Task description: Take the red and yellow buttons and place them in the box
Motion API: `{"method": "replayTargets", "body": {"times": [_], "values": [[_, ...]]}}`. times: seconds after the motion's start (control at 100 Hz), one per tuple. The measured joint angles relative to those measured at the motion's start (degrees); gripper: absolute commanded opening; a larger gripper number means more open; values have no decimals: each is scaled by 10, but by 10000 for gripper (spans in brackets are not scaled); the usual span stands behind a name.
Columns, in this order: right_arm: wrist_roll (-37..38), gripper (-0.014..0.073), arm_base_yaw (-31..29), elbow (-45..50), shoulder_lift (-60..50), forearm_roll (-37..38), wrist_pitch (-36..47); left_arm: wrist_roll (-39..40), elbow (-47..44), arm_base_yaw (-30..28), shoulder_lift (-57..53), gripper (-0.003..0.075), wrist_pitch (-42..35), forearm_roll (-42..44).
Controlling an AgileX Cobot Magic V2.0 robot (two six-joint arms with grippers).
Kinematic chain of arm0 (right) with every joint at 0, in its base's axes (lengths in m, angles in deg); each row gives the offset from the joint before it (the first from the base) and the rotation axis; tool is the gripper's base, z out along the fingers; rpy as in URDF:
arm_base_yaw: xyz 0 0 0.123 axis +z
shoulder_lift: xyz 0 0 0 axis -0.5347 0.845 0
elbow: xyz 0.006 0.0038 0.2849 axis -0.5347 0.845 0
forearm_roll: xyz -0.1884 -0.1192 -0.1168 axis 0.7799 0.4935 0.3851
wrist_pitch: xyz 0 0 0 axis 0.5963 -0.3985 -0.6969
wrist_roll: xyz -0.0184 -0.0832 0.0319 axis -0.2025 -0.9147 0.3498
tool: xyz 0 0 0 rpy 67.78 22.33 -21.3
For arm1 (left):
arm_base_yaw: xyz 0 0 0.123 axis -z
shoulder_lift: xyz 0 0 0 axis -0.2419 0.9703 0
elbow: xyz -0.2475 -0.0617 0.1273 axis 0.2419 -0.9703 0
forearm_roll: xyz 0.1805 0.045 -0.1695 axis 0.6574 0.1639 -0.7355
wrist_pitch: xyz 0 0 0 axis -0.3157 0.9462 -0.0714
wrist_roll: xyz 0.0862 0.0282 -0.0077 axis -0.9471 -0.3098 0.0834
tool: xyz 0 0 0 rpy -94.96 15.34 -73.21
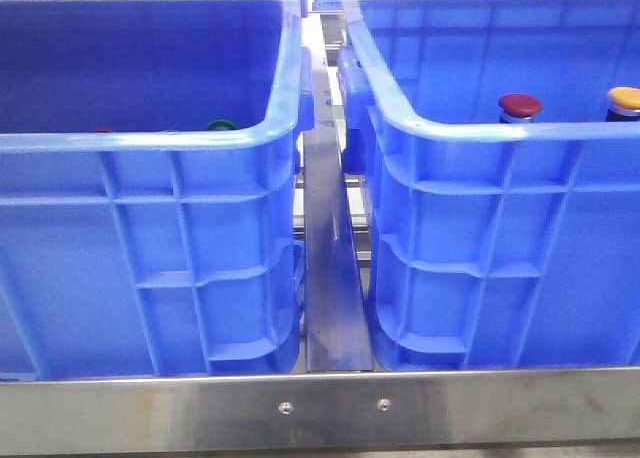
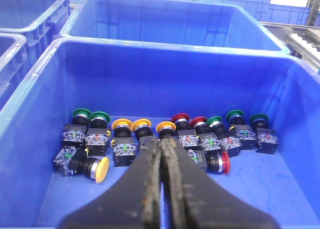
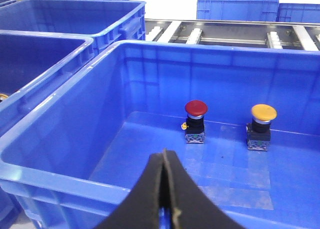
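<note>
Front view: two deep blue crates stand side by side on a steel table (image 1: 320, 413), with a metal rail (image 1: 333, 278) between them. The right crate (image 1: 500, 268), the box, holds a red button (image 1: 520, 106) and a yellow button (image 1: 626, 100), both upright on its floor and near each other, the red one to the left. The left crate (image 1: 150, 268) holds the supply: green, yellow and red buttons ranged in a row near its far wall (image 2: 170, 84), with one yellow button (image 2: 98, 169) and one red button (image 2: 220, 162) lying on their sides. The left gripper (image 2: 162, 154) hangs over this supply, fingers (image 2: 145, 189) pressed together and empty. The right gripper (image 3: 164, 161) hangs above the box's near rim (image 3: 60, 181), fingers (image 3: 150, 194) likewise together, holding nothing.
</note>
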State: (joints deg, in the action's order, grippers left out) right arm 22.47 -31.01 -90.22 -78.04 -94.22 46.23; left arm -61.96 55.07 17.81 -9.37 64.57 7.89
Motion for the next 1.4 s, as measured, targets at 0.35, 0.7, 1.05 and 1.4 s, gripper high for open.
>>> {"method": "replayTargets", "body": {"times": [0.35, 0.7, 1.05, 1.4], "values": [[0, -61, 0, 0, 0, 0, 0, 0, 0, 0, 0, -20, 0, 0], [0, -61, 0, 0, 0, 0, 0, 0, -2, 0, 0, -20, -4, 0], [0, -61, 0, 0, 0, 0, -1, -73, -113, -44, -43, -20, -99, -22], [0, -61, 0, 0, 0, 0, -2, -117, -214, -58, -97, -20, -158, -46]]}}
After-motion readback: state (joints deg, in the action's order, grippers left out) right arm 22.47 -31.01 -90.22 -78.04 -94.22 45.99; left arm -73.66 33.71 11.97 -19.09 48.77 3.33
